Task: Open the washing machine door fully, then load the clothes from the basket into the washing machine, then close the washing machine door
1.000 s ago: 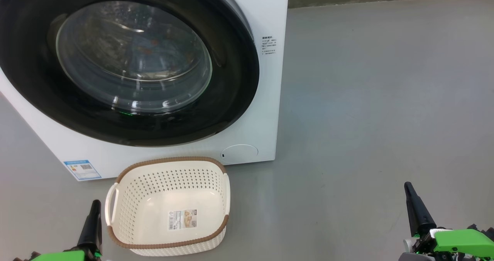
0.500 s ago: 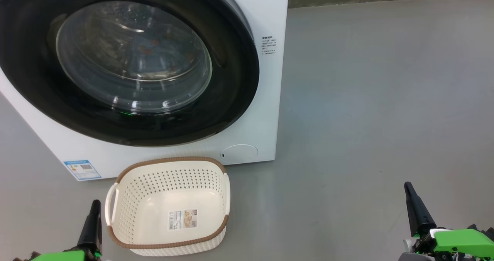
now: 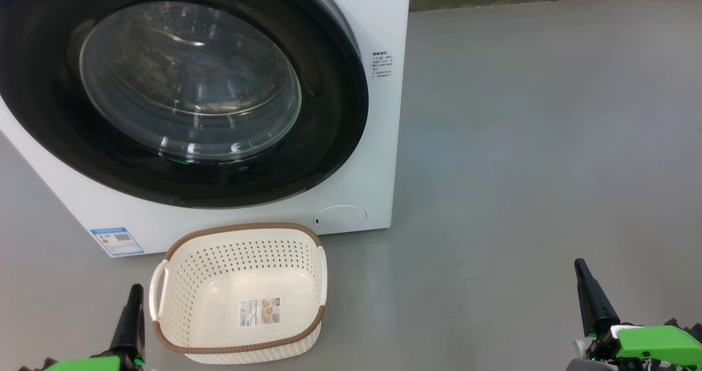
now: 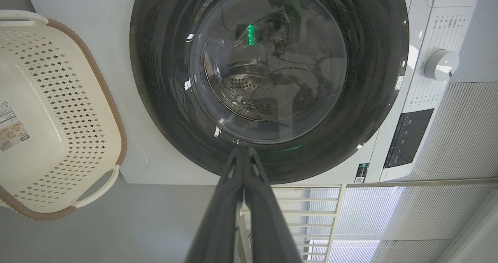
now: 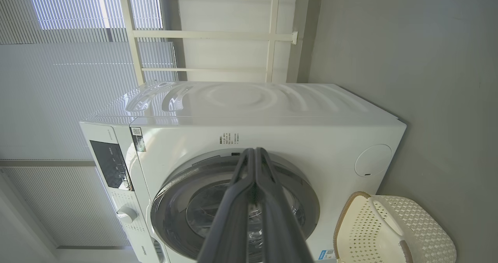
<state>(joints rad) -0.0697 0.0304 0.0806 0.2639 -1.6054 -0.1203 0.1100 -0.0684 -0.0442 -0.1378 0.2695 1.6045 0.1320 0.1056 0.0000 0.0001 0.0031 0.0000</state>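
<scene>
Head view: at 11 o'clock the large round black-rimmed glass washing machine door (image 3: 181,91) sits flush on the big white washing machine (image 3: 378,151), light blue printed clothes (image 3: 214,69) dim behind it. The cream perforated plastic basket (image 3: 241,229) at 7 o'clock is empty. The left end effector (image 3: 131,305) and right end effector (image 3: 588,291) are pinched together, holding nothing.

Left wrist view: reflections mask the load.

Right wrist view: the end effector crosses the door's edge (I'd press the rim firmly to confirm latching).

Grey floor (image 3: 521,140), bright window blinds (image 5: 58,80), white railing (image 5: 210,33)
</scene>
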